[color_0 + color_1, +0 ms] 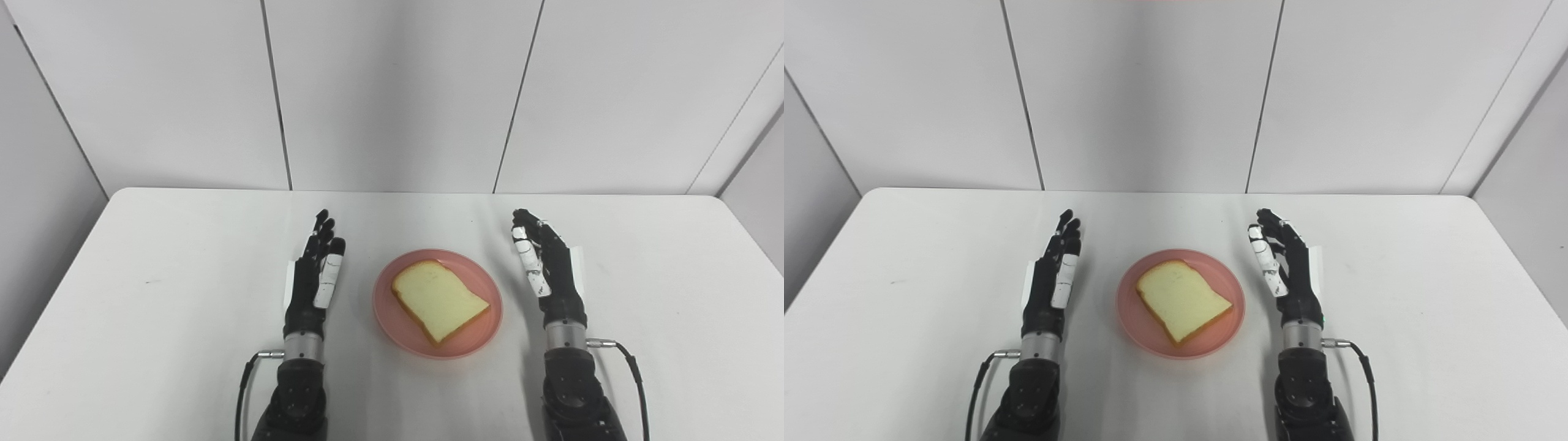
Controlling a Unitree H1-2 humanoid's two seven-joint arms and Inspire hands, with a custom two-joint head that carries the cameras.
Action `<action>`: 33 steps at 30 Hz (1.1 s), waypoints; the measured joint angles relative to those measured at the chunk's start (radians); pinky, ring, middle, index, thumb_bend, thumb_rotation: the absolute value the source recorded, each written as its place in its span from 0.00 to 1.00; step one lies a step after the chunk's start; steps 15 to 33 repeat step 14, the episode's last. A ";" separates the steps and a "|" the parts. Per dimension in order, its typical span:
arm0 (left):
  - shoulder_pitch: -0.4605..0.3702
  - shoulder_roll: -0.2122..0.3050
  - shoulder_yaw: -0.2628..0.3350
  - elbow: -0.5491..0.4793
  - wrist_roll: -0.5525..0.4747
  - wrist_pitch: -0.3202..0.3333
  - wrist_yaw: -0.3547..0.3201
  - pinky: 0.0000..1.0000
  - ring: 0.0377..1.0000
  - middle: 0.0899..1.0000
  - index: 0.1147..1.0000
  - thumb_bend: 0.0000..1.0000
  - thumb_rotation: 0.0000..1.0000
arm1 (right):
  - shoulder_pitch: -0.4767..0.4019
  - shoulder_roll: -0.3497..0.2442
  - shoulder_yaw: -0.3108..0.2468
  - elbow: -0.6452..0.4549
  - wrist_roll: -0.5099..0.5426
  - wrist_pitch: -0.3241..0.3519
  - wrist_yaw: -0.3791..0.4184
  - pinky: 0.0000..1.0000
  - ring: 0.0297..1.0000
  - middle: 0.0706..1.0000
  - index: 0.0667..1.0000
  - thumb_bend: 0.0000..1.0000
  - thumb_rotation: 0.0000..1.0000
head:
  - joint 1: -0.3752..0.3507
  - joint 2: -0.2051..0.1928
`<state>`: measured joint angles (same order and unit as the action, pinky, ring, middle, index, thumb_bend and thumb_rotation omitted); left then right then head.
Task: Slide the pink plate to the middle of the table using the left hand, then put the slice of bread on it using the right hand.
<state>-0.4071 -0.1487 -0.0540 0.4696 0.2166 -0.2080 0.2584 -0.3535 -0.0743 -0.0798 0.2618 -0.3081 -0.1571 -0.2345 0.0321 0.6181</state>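
- Pink plate (438, 303) sits about midway between the table's left and right edges, somewhat nearer the near edge than the far one.
- Slice of bread (439, 299) lies flat on the plate, crust corner pointing toward the near right, fully inside the rim as far as I can see.
- Left hand (315, 278) is a little way from the plate's left rim, not touching it. Fingers extended and apart, palm turned inward toward the plate, holding nothing.
- Right hand (545, 266) is near the plate's right rim, clear gap between them. Fingers straight and spread, also empty.
- Both hands are roughly level with each other and flank the plate; I can't tell whether they hover or rest on the table (153, 294).
- My read: both steps look done. Plate is central, bread is on it, nothing is held.
- Next move, if any: pull both arms straight back toward the near edge. Keep the right hand from brushing the plate rim on the way out, since it's the closer one.
- Risk is low. A nudge on the rim would shift the plate off centre; the bread itself looks stable and flat.
- Rest of the table shows nothing else I need to route around.
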 measured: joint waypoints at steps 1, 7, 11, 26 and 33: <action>0.004 -0.001 -0.001 -0.010 -0.001 0.007 0.000 0.94 0.93 0.94 0.92 0.93 1.00 | 0.001 -0.006 0.002 0.000 0.001 -0.009 0.000 0.72 0.76 0.75 0.71 0.64 1.00 | 0.000 0.000; 0.018 -0.012 -0.018 -0.049 -0.003 0.069 -0.007 0.97 0.94 0.94 0.93 0.94 1.00 | 0.043 -0.031 0.016 -0.033 0.003 -0.013 0.001 0.77 0.77 0.75 0.72 0.64 1.00 | 0.029 0.023; 0.029 -0.025 -0.020 -0.063 -0.004 0.076 -0.009 0.98 0.95 0.95 0.94 0.92 1.00 | 0.065 -0.038 0.022 -0.039 0.007 -0.013 0.007 0.76 0.76 0.74 0.72 0.65 1.00 | 0.026 0.045; 0.031 -0.029 -0.020 -0.082 -0.004 0.104 -0.013 0.98 0.95 0.95 0.94 0.91 1.00 | 0.070 -0.039 0.023 -0.065 0.010 -0.004 0.014 0.78 0.78 0.75 0.74 0.68 1.00 | 0.025 0.061; 0.031 -0.029 -0.020 -0.082 -0.004 0.104 -0.013 0.98 0.95 0.95 0.94 0.91 1.00 | 0.070 -0.039 0.023 -0.065 0.010 -0.004 0.014 0.78 0.78 0.75 0.74 0.68 1.00 | 0.025 0.061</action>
